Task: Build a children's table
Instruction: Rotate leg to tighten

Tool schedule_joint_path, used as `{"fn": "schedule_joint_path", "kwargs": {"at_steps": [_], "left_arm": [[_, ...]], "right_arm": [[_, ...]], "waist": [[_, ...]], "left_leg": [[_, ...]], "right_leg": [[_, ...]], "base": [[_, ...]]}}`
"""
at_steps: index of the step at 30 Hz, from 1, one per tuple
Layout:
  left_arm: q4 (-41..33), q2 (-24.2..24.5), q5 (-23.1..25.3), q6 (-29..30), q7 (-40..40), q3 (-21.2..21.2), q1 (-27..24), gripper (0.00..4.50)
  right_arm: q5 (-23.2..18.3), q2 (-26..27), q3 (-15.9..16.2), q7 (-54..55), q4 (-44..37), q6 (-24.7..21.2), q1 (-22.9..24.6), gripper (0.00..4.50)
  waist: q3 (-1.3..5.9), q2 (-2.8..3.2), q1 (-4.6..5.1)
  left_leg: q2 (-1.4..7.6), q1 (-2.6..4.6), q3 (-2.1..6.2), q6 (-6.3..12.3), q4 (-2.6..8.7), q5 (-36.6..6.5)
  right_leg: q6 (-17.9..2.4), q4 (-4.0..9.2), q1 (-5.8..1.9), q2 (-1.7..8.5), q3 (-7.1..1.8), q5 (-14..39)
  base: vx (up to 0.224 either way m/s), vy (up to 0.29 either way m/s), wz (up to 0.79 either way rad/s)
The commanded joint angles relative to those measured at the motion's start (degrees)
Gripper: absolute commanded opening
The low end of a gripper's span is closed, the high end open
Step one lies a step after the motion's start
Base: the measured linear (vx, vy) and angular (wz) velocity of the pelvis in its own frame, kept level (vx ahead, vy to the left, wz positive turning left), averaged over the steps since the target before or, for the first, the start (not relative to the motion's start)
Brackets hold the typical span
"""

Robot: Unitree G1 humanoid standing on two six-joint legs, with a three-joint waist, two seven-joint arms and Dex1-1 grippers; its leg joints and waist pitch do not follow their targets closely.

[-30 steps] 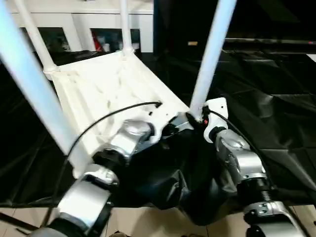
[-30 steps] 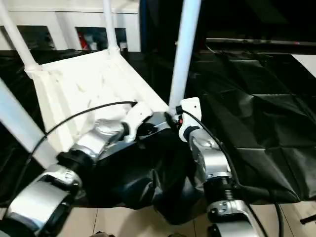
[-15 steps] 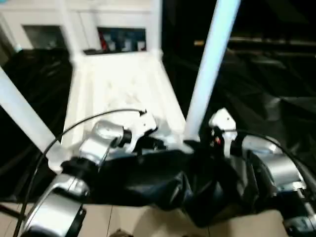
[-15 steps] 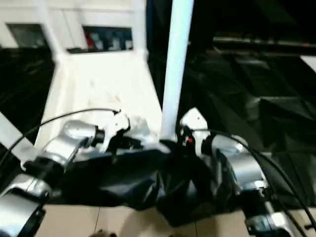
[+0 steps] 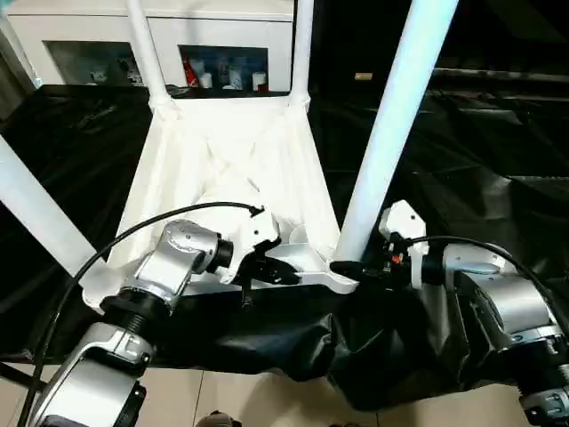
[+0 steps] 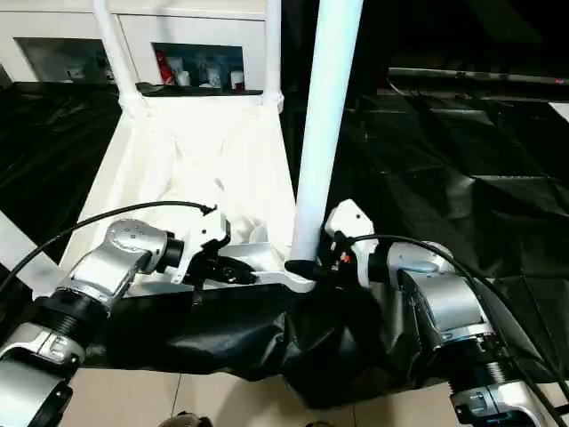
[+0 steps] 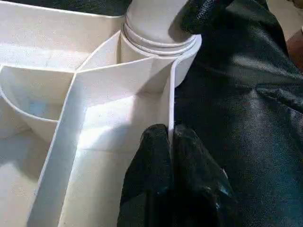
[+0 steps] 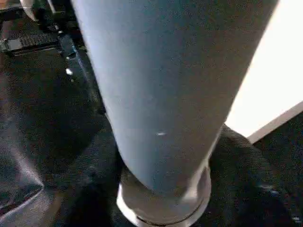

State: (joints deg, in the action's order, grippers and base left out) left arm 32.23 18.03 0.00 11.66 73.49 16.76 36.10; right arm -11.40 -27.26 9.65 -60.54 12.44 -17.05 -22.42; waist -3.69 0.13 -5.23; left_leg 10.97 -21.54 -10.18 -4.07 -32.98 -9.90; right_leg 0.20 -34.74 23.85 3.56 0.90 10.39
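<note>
Left eye view: the tabletop (image 5: pixel 222 169) lies upside down on black sheeting (image 5: pixel 498 151), ribbed underside up, with 4 legs standing in its corner sockets. The near-right leg (image 5: pixel 391 133) rises steeply from its socket (image 5: pixel 342 267), long axis close to vertical with the top leaning slightly away to the right.

Left gripper (image 5: pixel 267 269): sits at the near edge of the tabletop, just left of that socket. Its fingers (image 7: pixel 156 156) are pressed together on the thin near rim wall (image 7: pixel 171 109), 1 finger on each face of the wall.

Right gripper (image 5: pixel 378 267): sits at the foot of the near-right leg, directly right of the socket, touching or all but touching it. Black finger material shows against the leg base, but whether the fingers are closed around the tube I cannot tell.

Key relation: the leg base lies between the 2 grippers, nearer the right one; the socket is straight ahead of the left gripper along the rim. Judgement: any seating push has to run down the leg's long axis while the left gripper steadies the rim.

View differences: the left wrist view shows the pinch on the rim and the leg's ringed collar (image 7: pixel 161 38) sitting in the socket, which the head views do not resolve. The right wrist view shows the leg tube (image 8: pixel 161 85) at close range with the collar at its base. The head views alone give the leg's tilt and the other 3 legs.
</note>
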Motion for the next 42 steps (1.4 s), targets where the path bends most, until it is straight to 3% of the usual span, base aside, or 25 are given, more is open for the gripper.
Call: {"fn": "schedule_joint_path", "kwargs": {"at_steps": [1, 9, 12, 14, 15, 16, 17, 20, 21, 22, 23, 27, 30, 31, 32, 34, 35, 40, 42], "left_arm": [[-2.22, -1.01, -3.63, -0.08, 2.78, -0.19, -0.43, 0.00], [-1.82, -1.30, -2.73, -0.39, 0.00, -0.79, -0.42, 0.00], [3.25, -3.98, 0.48, -0.70, -10.81, -2.25, 1.99, 0.00], [5.99, -5.56, 1.76, -0.30, -16.59, -3.06, 3.41, 0.00], [7.29, -6.36, 2.31, -0.04, -19.40, -3.46, 4.10, 0.00], [7.89, -6.89, 2.46, 0.30, -20.90, -3.72, 4.48, 0.00], [10.28, -9.23, 2.92, 1.75, -27.36, -4.97, 6.07, 0.00], [13.55, -13.10, 3.26, 3.40, -35.82, -6.30, 8.34, 0.00], [14.70, -14.74, 3.80, 3.23, -38.99, -6.24, 9.11, 0.00], [14.88, -15.12, 3.92, 3.16, -39.39, -6.13, 9.24, 0.00], [15.34, -16.10, 4.26, 2.96, -40.29, -5.76, 9.55, 0.00], [17.95, -18.77, 5.60, 0.77, -41.38, -4.06, 10.85, 0.00], [18.46, -18.88, 6.14, -1.62, -39.56, -2.80, 11.13, 0.00], [18.56, -18.77, 6.20, -2.06, -39.08, -2.51, 11.09, 0.00], [18.79, -18.74, 6.23, -2.25, -39.01, -2.45, 11.11, 0.00], [19.03, -18.60, 6.05, -3.15, -37.60, -2.29, 11.04, 0.00], [19.22, -18.53, 5.97, -3.29, -37.24, -2.34, 11.09, 0.00], [19.41, -17.31, 6.01, -5.78, -33.48, -2.07, 10.87, 0.00], [19.60, -16.65, 6.00, -6.55, -32.26, -1.94, 10.85, 0.00]], "right_arm": [[0.07, -0.67, 0.40, -0.36, -0.46, 0.40, -0.43, 2.22], [-0.09, 0.20, -0.10, 0.49, 0.31, 0.48, -0.41, 1.95], [3.54, 4.15, -2.09, 12.27, 5.19, 0.99, -1.60, 1.95], [5.30, 6.68, -3.39, 19.68, 7.88, 0.60, -2.30, 1.95], [5.98, 7.97, -4.11, 23.30, 9.11, 0.20, -2.60, 1.94], [6.06, 8.76, -4.61, 25.10, 9.52, -0.13, -2.64, 1.94], [6.21, 12.10, -6.65, 32.34, 10.89, -1.79, -2.66, 1.94], [6.88, 17.58, -8.92, 43.41, 12.79, -4.19, -2.39, 1.94], [7.23, 19.76, -9.45, 47.30, 14.02, -3.99, -2.63, 1.94], [7.12, 20.34, -9.65, 48.07, 14.36, -3.94, -2.79, 1.94], [6.79, 21.87, -10.08, 49.90, 15.24, -3.81, -3.30, 1.94], [7.25, 25.76, -9.46, 52.40, 17.35, -1.97, -5.22, 1.94], [7.29, 26.51, -9.82, 52.45, 17.08, -0.59, -5.96, 1.94], [7.10, 26.42, -10.11, 52.43, 16.97, 0.04, -6.19, 1.94], [7.04, 26.41, -10.37, 52.58, 17.07, 0.49, -6.38, 2.29], [6.61, 25.92, -10.51, 51.21, 16.67, 1.40, -6.61, 2.29], [6.46, 25.57, -10.53, 50.55, 16.36, 1.79, -6.71, 2.69], [5.68, 22.32, -9.26, 44.40, 12.50, 1.46, -5.91, 2.99], [5.51, 20.40, -8.14, 41.14, 9.80, 0.73, -4.66, 2.99]], "waist": [[3.65, -1.19, -0.03], [3.80, -1.24, -0.06], [3.70, -1.32, 0.15], [3.44, -1.55, 0.49], [3.45, -1.46, 0.65], [3.50, -1.61, 0.78], [3.34, -1.76, 0.84], [3.51, -1.78, 0.82], [3.40, -1.54, 0.77], [3.47, -1.66, 0.85], [3.49, -1.31, 0.77], [3.52, -1.13, 0.75], [3.29, -1.07, 0.75], [3.29, -1.16, 0.77], [3.31, -1.15, 0.72], [3.32, -1.14, 0.65], [3.40, -0.99, 0.63], [3.57, -0.81, 0.55], [3.56, -1.01, 0.45]], "left_leg": [[1.69, 0.47, 0.12, 4.74, 3.15, -8.05], [1.69, 0.50, 0.10, 5.02, 3.00, -7.53], [1.59, 0.45, 0.06, 4.68, 2.96, -7.92], [1.32, 0.46, 0.00, 3.09, 3.06, -9.54], [1.25, 0.49, 0.26, 1.68, 3.29, -11.05], [1.27, 0.49, 0.30, 1.26, 3.27, -11.23], [1.25, 0.74, 0.16, 1.16, 3.26, -11.83], [1.13, 0.81, 0.32, 0.58, 3.42, -11.13], [1.20, 0.75, 0.33, 0.73, 3.46, -11.18], [1.13, 0.70, 0.28, 0.87, 3.41, -11.22], [1.10, 0.72, 0.30, 0.97, 3.40, -11.25], [1.14, 0.75, 0.34, 1.24, 3.46, -11.26], [1.12, 0.86, 0.39, 1.19, 3.74, -13.35], [1.13, 0.93, 0.42, 0.99, 3.80, -14.29], [1.13, 0.97, 0.42, 0.94, 3.80, -14.41], [1.19, 0.96, 0.47, 0.94, 3.87, -14.27], [1.19, 0.93, 0.46, 0.91, 3.84, -14.02], [1.21, 0.81, 0.47, 1.47, 3.76, -12.94], [1.24, 0.75, 0.38, 1.87, 3.68, -12.47]], "right_leg": [[-13.71, 3.61, -3.28, 3.57, -1.56, 6.78], [-13.90, 3.47, -3.30, 3.56, -1.53, 6.28], [-13.84, 3.67, -3.10, 3.54, -1.50, 7.40], [-12.97, 4.08, -2.95, 3.47, -1.46, 11.49], [-11.70, 4.33, -3.08, 3.64, -1.36, 15.90], [-11.11, 4.43, -3.15, 3.64, -1.40, 16.86], [-10.16, 4.74, -2.67, 3.57, -1.59, 18.44], [-9.60, 4.73, -2.67, 3.44, -1.60, 17.90], [-9.81, 4.72, -2.65, 3.47, -1.66, 16.75], [-9.72, 4.75, -2.74, 3.41, -1.67, 15.72], [-9.84, 4.68, -2.68, 3.52, -1.75, 15.32], [-10.06, 4.61, -2.83, 3.37, -1.68, 12.10], [-9.75, 4.93, -2.86, 3.44, -1.67, 14.16], [-9.28, 5.07, -2.87, 3.50, -1.69, 15.88], [-9.15, 5.09, -2.85, 3.53, -1.71, 16.30], [-8.89, 5.14, -2.84, 3.56, -1.75, 16.58], [-9.01, 5.06, -2.86, 3.54, -1.76, 15.95], [-9.71, 4.88, -3.21, 3.50, -1.70, 13.74], [-9.76, 4.87, -3.33, 3.48, -1.73, 12.79]], "base": [[0.000, 0.000, 0.00], [0.000, 0.000, 0.00], [0.000, 0.000, 0.00], [0.000, 0.000, 0.00], [0.000, 0.000, 0.00], [0.000, 0.000, 0.00], [0.000, 0.000, 0.00], [0.000, 0.000, 0.00], [0.000, 0.000, 0.00], [0.000, 0.000, 0.00], [0.000, 0.000, 0.00], [0.000, 0.000, 0.00], [0.000, 0.000, 0.00], [0.000, 0.000, 0.00], [0.000, 0.000, 0.00], [0.000, 0.000, 0.00], [0.000, 0.000, 0.00], [0.000, 0.000, 0.00], [0.000, 0.000, 0.00]]}}
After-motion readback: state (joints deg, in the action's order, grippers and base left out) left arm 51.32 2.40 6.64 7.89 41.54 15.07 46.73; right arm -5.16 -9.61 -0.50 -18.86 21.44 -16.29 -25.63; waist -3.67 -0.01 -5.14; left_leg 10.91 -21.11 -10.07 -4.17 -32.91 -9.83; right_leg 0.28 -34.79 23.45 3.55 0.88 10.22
